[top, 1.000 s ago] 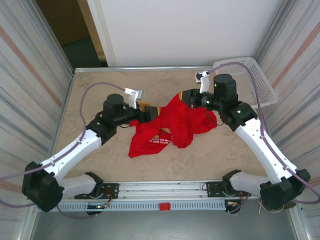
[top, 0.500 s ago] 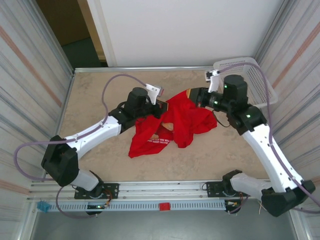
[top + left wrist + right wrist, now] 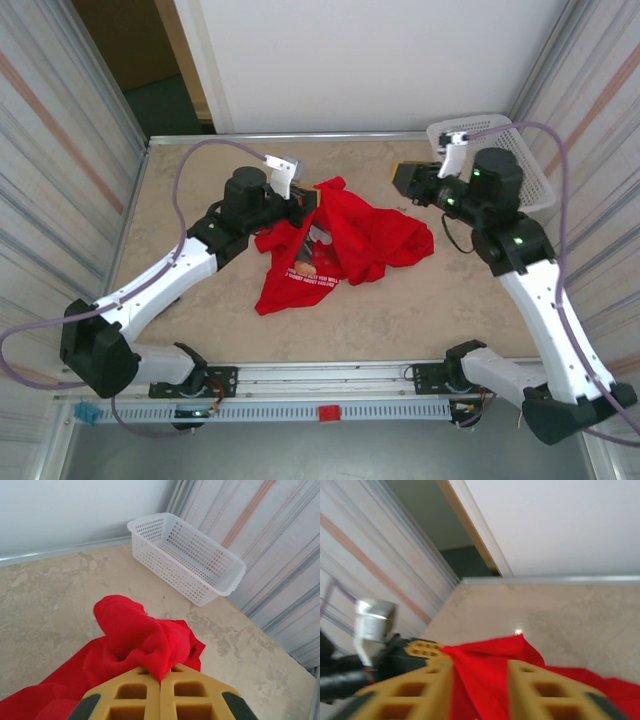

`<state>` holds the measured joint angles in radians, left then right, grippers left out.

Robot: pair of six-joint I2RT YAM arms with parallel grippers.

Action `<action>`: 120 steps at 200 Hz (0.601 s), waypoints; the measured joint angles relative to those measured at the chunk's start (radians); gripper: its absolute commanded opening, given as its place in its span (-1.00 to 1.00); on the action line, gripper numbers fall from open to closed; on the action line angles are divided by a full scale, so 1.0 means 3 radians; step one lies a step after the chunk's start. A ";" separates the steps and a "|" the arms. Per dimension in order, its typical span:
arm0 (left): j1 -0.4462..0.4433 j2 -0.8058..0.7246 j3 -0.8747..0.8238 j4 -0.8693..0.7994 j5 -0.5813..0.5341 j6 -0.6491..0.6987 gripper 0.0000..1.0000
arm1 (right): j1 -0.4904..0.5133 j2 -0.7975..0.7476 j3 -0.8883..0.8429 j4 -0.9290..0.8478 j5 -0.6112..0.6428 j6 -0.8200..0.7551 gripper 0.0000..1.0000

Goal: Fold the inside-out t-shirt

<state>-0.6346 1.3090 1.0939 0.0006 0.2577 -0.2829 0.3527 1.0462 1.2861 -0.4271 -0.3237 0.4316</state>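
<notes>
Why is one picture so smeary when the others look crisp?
Right wrist view: blurred throughout, the shirt and yellow fingers soft-edged, likely camera motion. Left wrist view: sharp, each hole of the basket distinct. Top view: crisp, evenly lit, only faint shadows on the table.

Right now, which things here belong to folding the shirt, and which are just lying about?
For the job: red t-shirt; left tool, shut on its cloth; right tool, open.
Just lying about: white mesh basket, in the far right corner.
</notes>
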 measured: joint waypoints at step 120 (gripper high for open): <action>0.0003 -0.0079 -0.0045 -0.0090 0.0226 0.0020 -1.00 | -0.0061 0.1061 -0.1214 0.1217 -0.1203 0.0221 -0.88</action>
<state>-0.6338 1.2854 1.0805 -0.0265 0.3256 -0.2768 0.3344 1.3643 0.9218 -0.0620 -0.6846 0.4980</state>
